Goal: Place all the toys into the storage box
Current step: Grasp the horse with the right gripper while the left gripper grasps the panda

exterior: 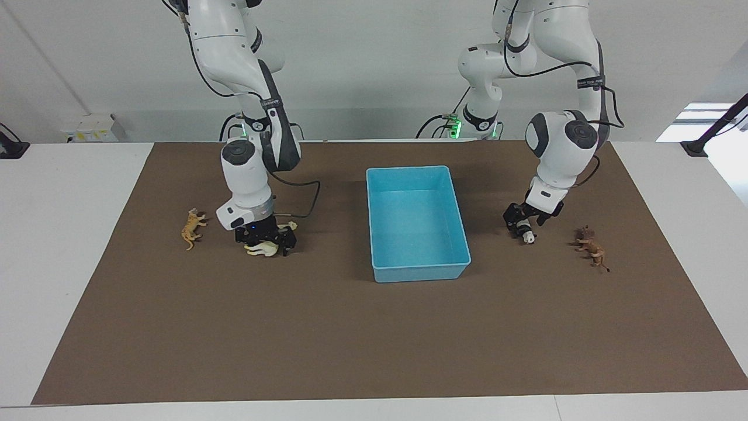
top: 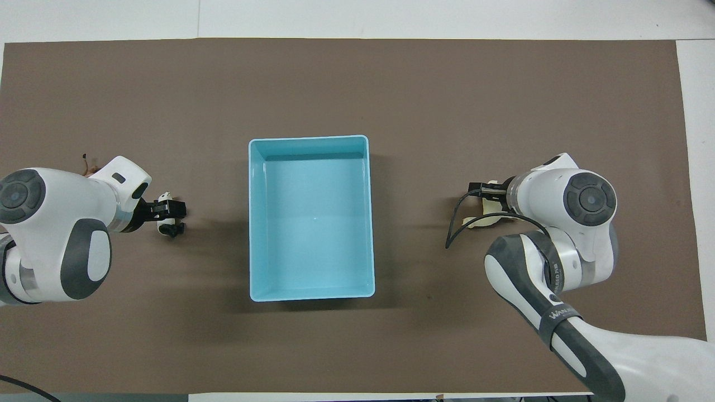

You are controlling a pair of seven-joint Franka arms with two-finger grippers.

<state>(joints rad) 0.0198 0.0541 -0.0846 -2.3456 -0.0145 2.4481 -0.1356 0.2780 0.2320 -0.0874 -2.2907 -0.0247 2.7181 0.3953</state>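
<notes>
Both arms are down at the surface [exterior: 87, 175] at once, each bent over its own toy, so this looks like the grasping step for the first pair.

The right gripper [exterior: 267, 241] sits low over the cream llama [exterior: 261, 249], which lies on its side on the brown mat [exterior: 350, 339] toward the right arm's end, with the jaws straddling the body. I cannot tell whether they have pinched it or only bracket it. The left gripper [exterior: 522, 224] is down on the panda [exterior: 528, 235] toward the left arm's end; those jaws look spread, one on each side of the little body, not yet clenched.

The storage box [exterior: 421, 270] stands in the middle of the mat between the two arms, and nothing is in it (its pale blue floor shows bare in the overhead view). The orange tiger [exterior: 191, 228] lies untouched beside the llama, closer to the mat's edge, and the brown lion [exterior: 592, 247] lies likewise beside the panda.

So none of the four toys is stowed. Next, I judge, each pair of jaws must close firmly on its animal, lift it clear of the mat, carry it inward over the box rim and let go. The two arms will meet over the same box, so they need to mind each other there.
</notes>
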